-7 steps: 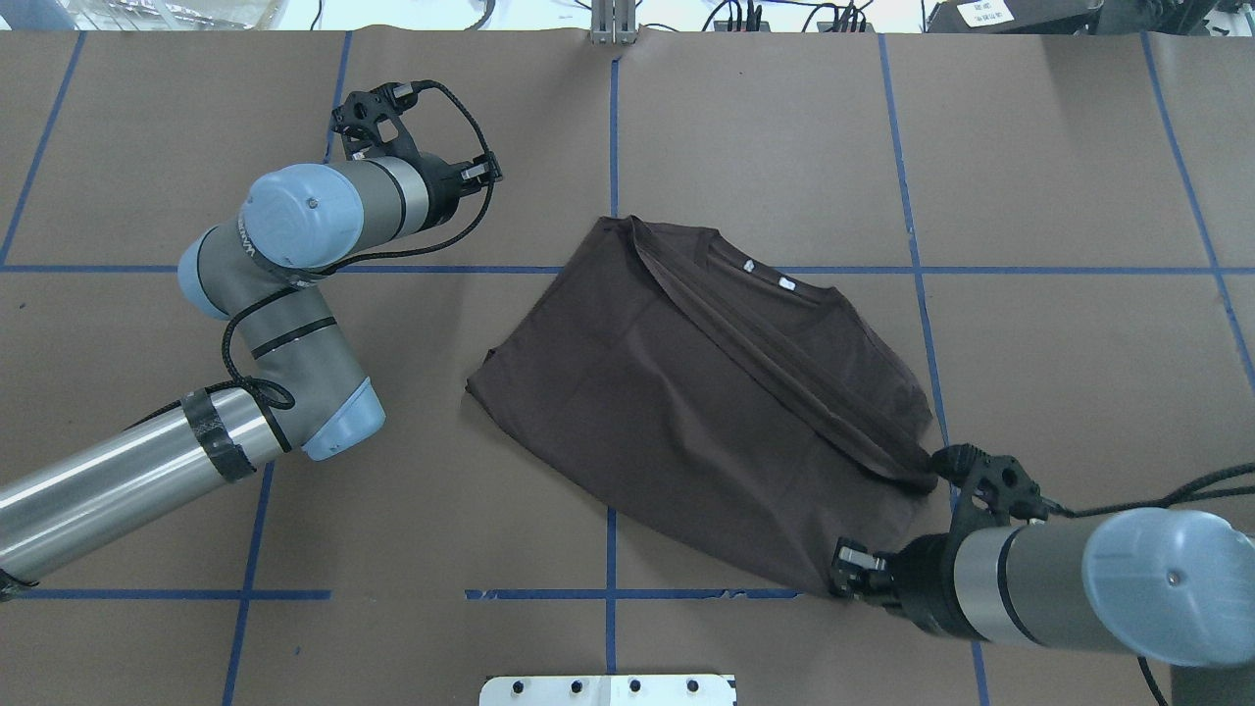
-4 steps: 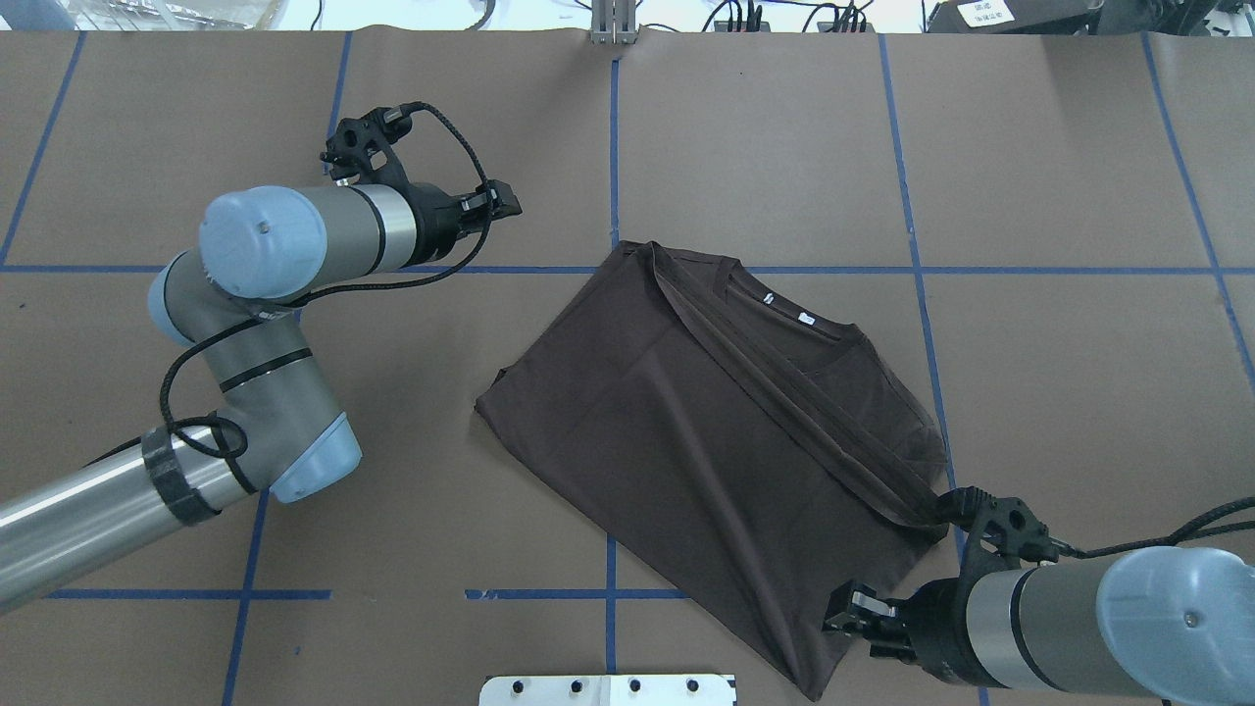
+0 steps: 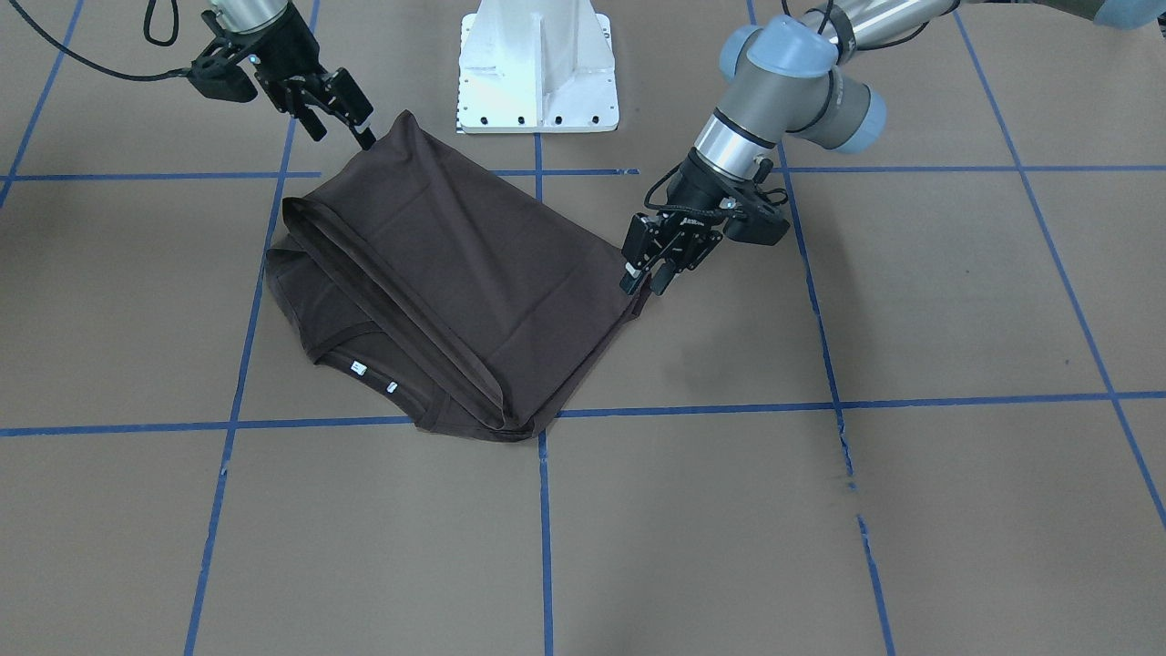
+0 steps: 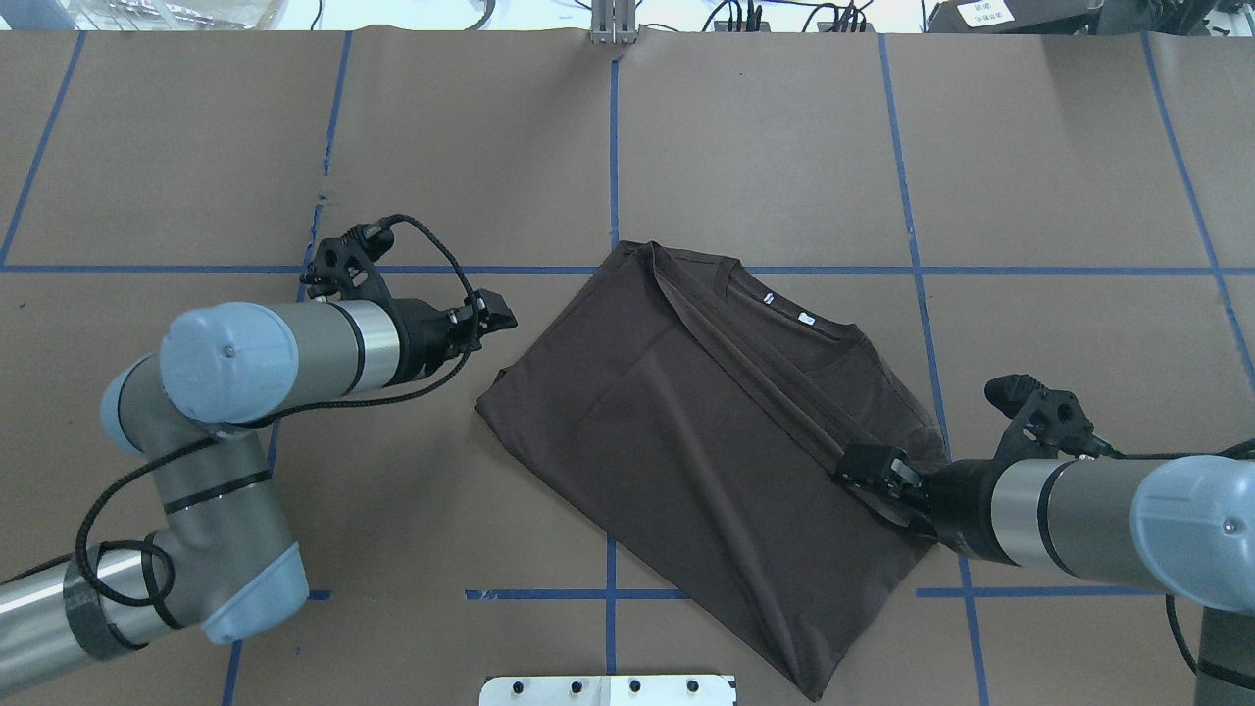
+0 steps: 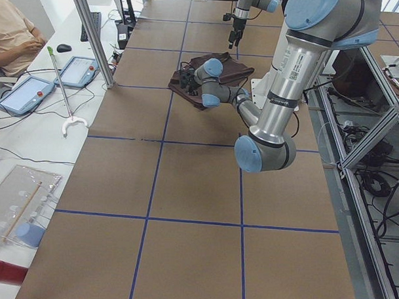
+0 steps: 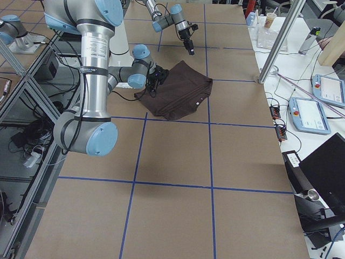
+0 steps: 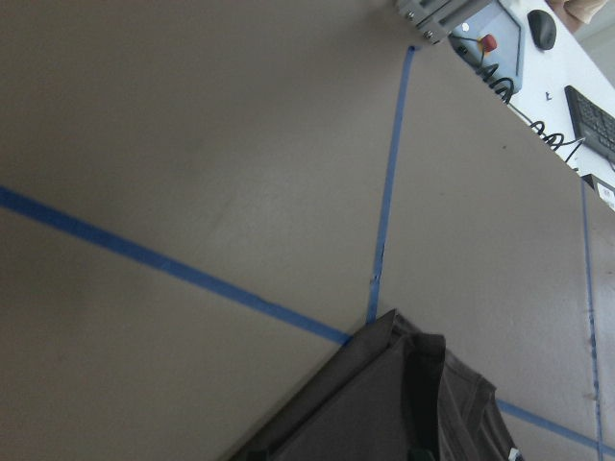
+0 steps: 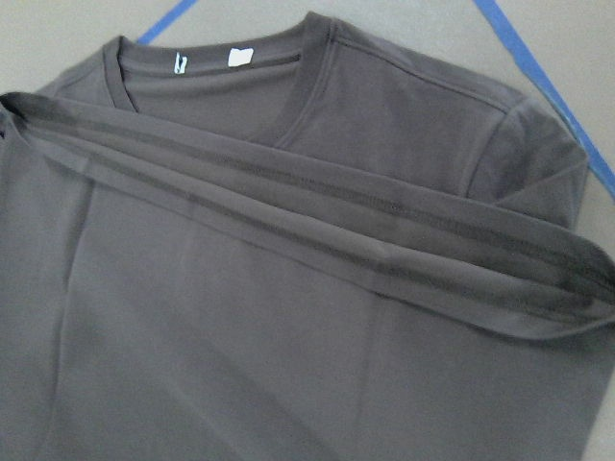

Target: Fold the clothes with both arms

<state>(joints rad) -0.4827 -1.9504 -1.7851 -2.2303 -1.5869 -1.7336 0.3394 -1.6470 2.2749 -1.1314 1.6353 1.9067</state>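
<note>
Lying folded once in half, the T-shirt (image 4: 686, 431) probably needs further, narrower folds, while left gripper (image 4: 495, 316) and right gripper (image 4: 861, 469) hover with jaws parted, empty.

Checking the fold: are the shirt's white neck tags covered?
No, the neck tags lie exposed on the T-shirt, beside its fold.

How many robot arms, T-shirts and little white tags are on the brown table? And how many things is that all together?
Robot arms: 2 (left arm, right arm)
T-shirt: 1
White neck tags: 2
Total: 5
</note>
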